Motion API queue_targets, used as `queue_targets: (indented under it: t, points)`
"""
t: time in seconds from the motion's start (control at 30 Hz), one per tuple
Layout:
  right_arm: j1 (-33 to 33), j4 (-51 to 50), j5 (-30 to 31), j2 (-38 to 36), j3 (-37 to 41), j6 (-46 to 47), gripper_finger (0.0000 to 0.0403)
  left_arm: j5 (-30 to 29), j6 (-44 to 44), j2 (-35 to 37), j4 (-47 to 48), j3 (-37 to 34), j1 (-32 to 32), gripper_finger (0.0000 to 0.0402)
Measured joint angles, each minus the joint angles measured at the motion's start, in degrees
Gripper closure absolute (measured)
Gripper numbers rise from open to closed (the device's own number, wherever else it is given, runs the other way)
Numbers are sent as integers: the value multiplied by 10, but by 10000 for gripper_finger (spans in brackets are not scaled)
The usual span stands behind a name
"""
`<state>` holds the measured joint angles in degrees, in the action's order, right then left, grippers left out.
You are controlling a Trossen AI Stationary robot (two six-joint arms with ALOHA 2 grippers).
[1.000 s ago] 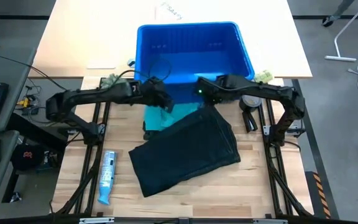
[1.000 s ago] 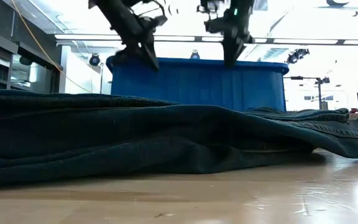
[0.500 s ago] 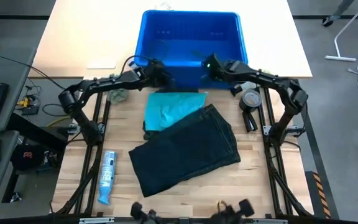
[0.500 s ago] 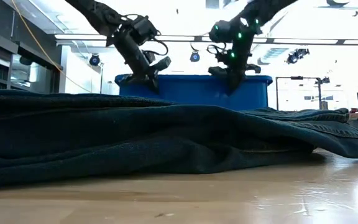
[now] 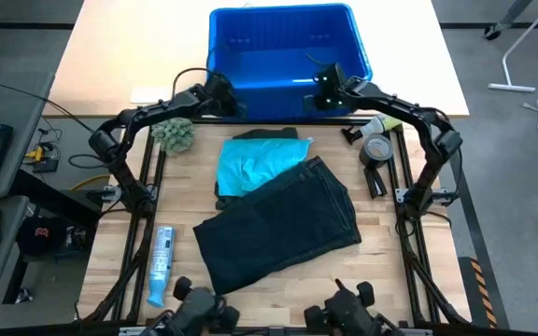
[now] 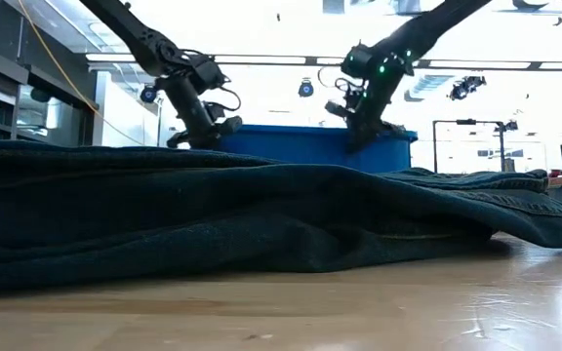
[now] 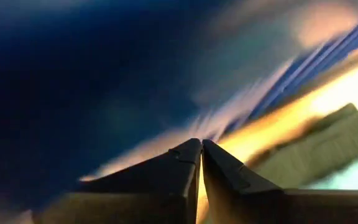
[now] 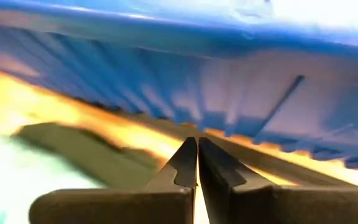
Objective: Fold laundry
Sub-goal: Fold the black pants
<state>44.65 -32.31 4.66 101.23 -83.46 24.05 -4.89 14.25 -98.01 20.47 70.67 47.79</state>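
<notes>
While both arms reach to the near wall of the blue bin, the desk in front of it carries the laundry. Turquoise shirt lies just in front of the bin's near wall, spread flat, w/ a dark green piece poking out at its far edge, right below the bin. Big dark garment lies farther from the bin, overlapping the shirt's near edge, set on a diagonal; in the low view it fills the foreground. Bare wood shows on both sides of the cloth and along the desk edge farthest from the bin. Fuzzy grey-green ball sits off the bin's left corner; tape roll off its right corner; a bottle lies well away from the bin, left of the dark garment.

Left pincer is at the bin's near-left corner, fingers together, holding nothing. Right pincer is at the near wall toward the bin's right corner, fingers also together, empty; its wrist view shows the bin wall close ahead.
</notes>
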Motion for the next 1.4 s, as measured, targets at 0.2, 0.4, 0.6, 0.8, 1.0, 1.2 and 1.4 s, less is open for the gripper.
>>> queue_targets:
  t: [0.2,0.4,0.6,0.8,1.0,1.2,1.4]
  points:
    - [-22,-82,-47,-87,-1,-50,403,130,-59,84,121,-3,-20,401]
    - [-86,-260,-124,-151,-1,-79,403,104,37,211,76,-139,-186,401]
    - [-207,-373,-119,-151,20,-46,403,-23,289,260,-67,-265,-414,401]
    - [-234,-246,-129,-150,170,25,403,-159,454,218,-67,-263,-540,401]
    - [-198,-147,-128,-149,270,45,403,-180,531,153,-51,-223,-597,401]
    - [-200,-113,-129,-149,273,66,403,-183,521,70,-64,-183,-621,401]
    - [-215,-108,-88,-149,273,133,403,-141,475,1,-154,-177,-623,401]
